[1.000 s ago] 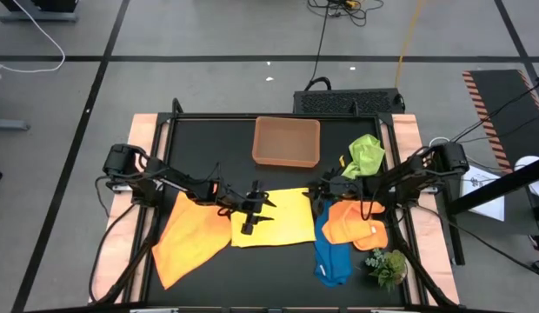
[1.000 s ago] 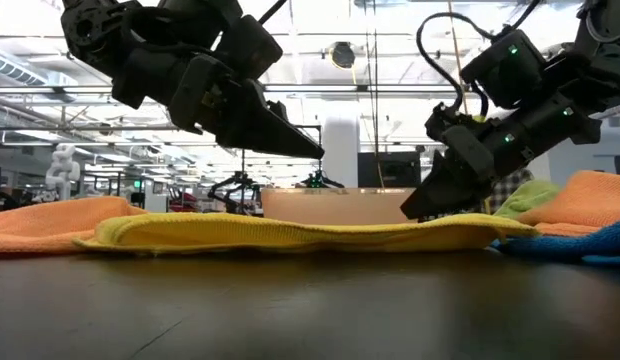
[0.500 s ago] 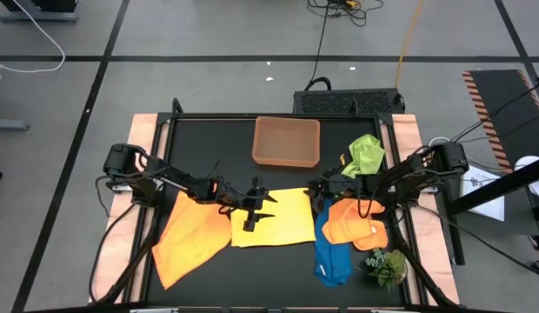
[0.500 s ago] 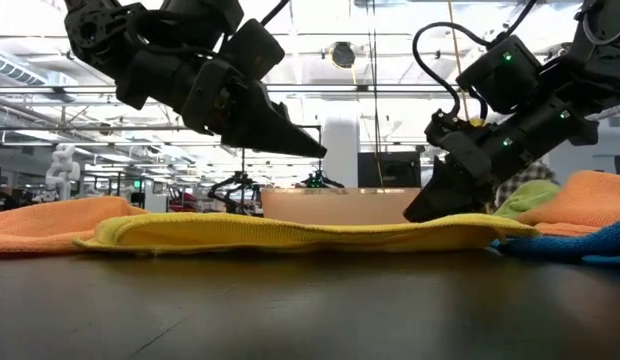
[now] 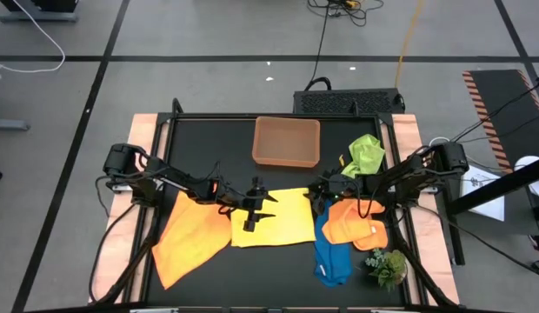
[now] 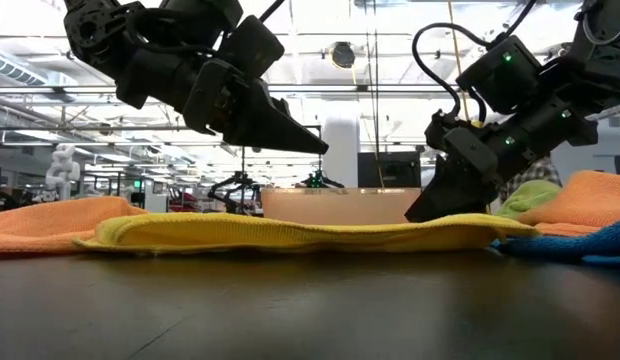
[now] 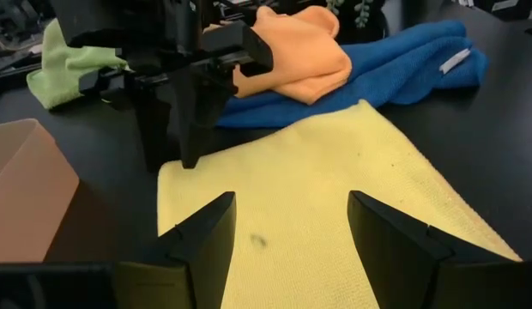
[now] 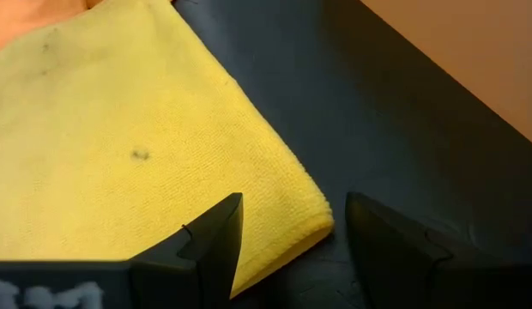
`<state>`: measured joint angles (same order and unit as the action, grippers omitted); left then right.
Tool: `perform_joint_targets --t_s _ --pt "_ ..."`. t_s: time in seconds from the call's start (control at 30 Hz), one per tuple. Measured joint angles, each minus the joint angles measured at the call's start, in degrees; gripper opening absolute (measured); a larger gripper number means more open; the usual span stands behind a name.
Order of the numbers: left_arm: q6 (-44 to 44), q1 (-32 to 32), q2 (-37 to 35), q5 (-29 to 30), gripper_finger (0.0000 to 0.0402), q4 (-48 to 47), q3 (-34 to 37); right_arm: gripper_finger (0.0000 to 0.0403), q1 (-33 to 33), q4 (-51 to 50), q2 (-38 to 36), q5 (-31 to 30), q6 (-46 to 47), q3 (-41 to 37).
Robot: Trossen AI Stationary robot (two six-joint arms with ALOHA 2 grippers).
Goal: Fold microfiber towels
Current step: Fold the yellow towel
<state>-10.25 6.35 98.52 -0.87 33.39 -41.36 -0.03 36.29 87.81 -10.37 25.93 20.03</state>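
A yellow towel (image 5: 274, 217) lies spread flat in the middle of the table. My left gripper (image 5: 259, 211) hovers open above its left part, well clear of the cloth (image 6: 302, 148), with the towel showing between its fingers (image 7: 292, 215). My right gripper (image 5: 315, 193) is open and low at the towel's far right corner (image 8: 313, 219), one finger on each side of it. An orange towel (image 5: 193, 235) lies at the left. A second orange towel (image 5: 356, 222) lies on a blue one (image 5: 333, 259) at the right. A lime green towel (image 5: 365, 155) lies behind them. My right gripper slants down from the table's right, its fingertips (image 6: 415, 212) close to the yellow towel's far right corner (image 7: 176, 172). Whether they touch the cloth or the table, I cannot tell.
A tan tray (image 5: 287, 141) stands at the far middle, just behind the yellow towel. A small green plant sprig (image 5: 387, 265) lies at the near right. Bare black table shows near the front edge (image 5: 269, 269).
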Motion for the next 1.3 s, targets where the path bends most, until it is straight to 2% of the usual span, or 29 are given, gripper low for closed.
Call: perform_joint_targets --t_s 0.13,0.87,1.3 --pt "0.0 0.0 0.0 0.0 0.0228 0.2 0.0 0.0199 -0.3 -1.7 0.0 4.5 1.7 0.0" --pt "1.4 0.0 0.0 -0.5 0.0227 2.4 0.0 0.0197 -0.7 -2.6 0.0 2.8 1.7 0.1" --pt "1.4 0.0 0.0 -0.5 0.0227 2.3 0.0 0.0126 -0.7 -2.6 0.5 2.7 1.0 0.0"
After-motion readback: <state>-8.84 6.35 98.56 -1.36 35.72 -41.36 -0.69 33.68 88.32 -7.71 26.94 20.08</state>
